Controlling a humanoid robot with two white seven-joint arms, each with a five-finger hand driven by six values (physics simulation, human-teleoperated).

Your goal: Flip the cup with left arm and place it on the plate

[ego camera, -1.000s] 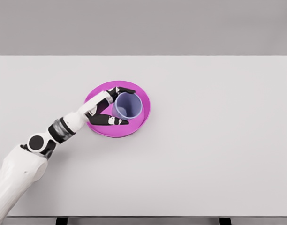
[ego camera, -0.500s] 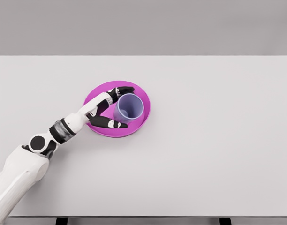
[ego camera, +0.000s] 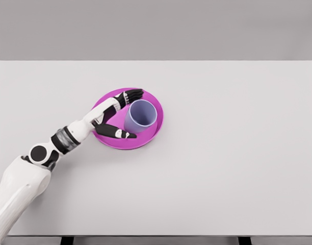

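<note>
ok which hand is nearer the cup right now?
Left. The left hand is open on the cup's left side over the magenta plate, fingers spread either side of it. The right hand is out of view.

Bright, even, diffuse light, no clear source direction. Tabletop (ego camera: 222, 153) near-white, no glare or hotspots. Shadows very faint: soft dark rim under plate (ego camera: 153, 130) edge and beneath left arm (ego camera: 23, 184). Render sharp overall, slight softness/compression at edges of things. No visible lens distortion; tabletop edges straight.
</note>
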